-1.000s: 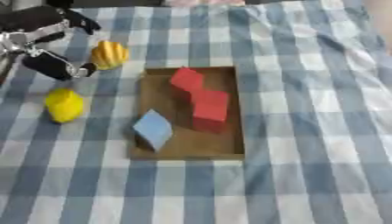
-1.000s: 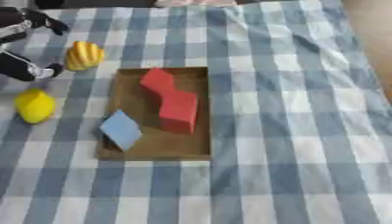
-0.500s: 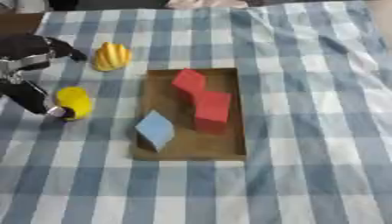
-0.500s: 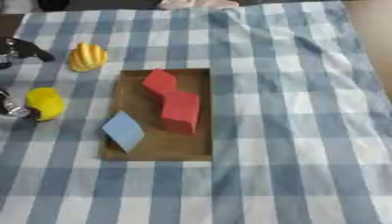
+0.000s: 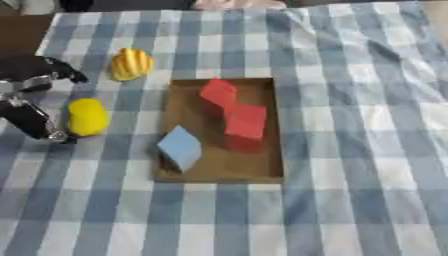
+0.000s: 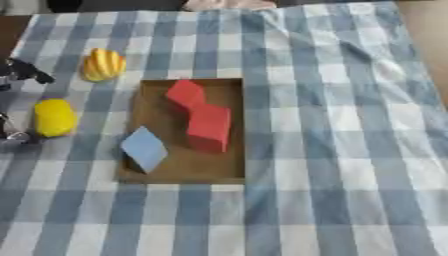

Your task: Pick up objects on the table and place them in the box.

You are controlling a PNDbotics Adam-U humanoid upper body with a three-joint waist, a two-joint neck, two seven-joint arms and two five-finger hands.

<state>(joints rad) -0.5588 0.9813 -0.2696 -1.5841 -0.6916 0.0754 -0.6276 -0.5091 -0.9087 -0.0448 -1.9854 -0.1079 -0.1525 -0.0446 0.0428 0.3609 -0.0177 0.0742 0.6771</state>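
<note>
Upright, yellow oblong (image 5: 87, 116) runs near-to-far beside left hand (image 5: 31, 102).

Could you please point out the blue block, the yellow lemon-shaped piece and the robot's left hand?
Blue block (image 5: 181, 147): left eye view, middle of its face.
Lemon (image 5: 87, 116): left eye view, its middle.
Left hand (image 5: 31, 120): left eye view, on a finger.

box (image 5: 273, 130): shallow brown tray, holds two red blocks (image 5: 234, 114), tilted blue block (image 5: 181, 147) | yellow object (image 5: 87, 116), striped orange-yellow object (image 5: 130, 64): on cloth, left of box
</note>
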